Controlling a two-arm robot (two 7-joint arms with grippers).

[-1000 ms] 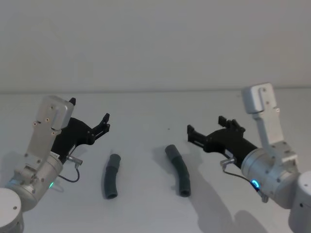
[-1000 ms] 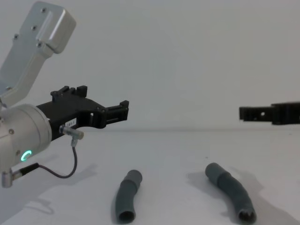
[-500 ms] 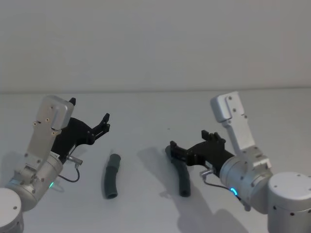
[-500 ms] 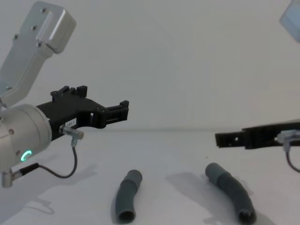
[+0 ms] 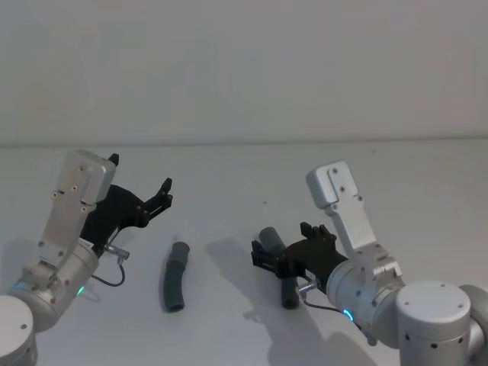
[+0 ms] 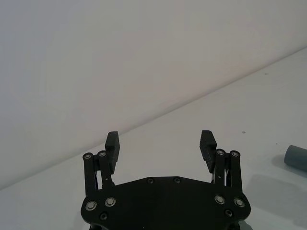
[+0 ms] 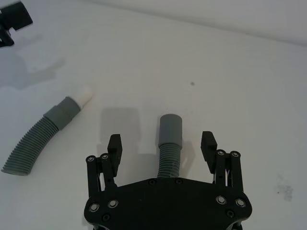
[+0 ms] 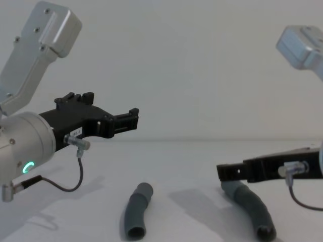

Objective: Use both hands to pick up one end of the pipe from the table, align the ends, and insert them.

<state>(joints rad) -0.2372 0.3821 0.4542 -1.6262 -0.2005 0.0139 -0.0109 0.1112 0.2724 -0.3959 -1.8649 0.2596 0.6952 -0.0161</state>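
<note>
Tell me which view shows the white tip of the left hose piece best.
The right wrist view: the white tip stands out clearly at the end of the left hose piece. In the head and chest views that piece looks all dark grey, its tip too small to tell.

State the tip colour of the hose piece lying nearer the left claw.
White tip on a grey cuff; clearest in the right wrist view.

corrugated hose pieces (image 5: 175,276) (image 5: 289,293): 2 | black claws (image 6: 160,143) (image 7: 160,143): 2 | white table (image 5: 229,175): 1
</note>
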